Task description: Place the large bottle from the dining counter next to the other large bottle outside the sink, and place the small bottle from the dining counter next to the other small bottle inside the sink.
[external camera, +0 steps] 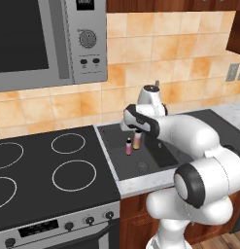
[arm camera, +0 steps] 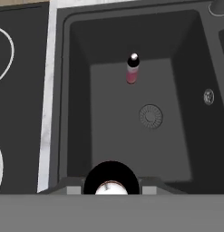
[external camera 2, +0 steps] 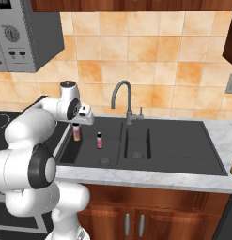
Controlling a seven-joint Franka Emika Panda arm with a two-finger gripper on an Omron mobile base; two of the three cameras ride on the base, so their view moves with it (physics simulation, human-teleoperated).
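The held bottle (external camera: pixel 136 140) — peach-tinted, upright — hangs in the gripper (external camera: pixel 137 132) over the left basin of the sink (external camera: pixel 153 160), its round cap (arm camera: pixel 111 181) showing between the finger tips in the hand view. The jaws are closed on it. It is above the basin floor, toward the front, with clear floor beneath. Well behind it stands the pink bottle (external camera: pixel 128 146), upright on the basin floor and apart from the walls; the drain (arm camera: pixel 150 116) lies between the two in the hand view. The faucet (external camera 2: pixel 124 99) rises behind the divider to the right. The stove (external camera: pixel 43 170) borders the sink's left rim across a pale strip of counter (arm camera: pixel 46 113).
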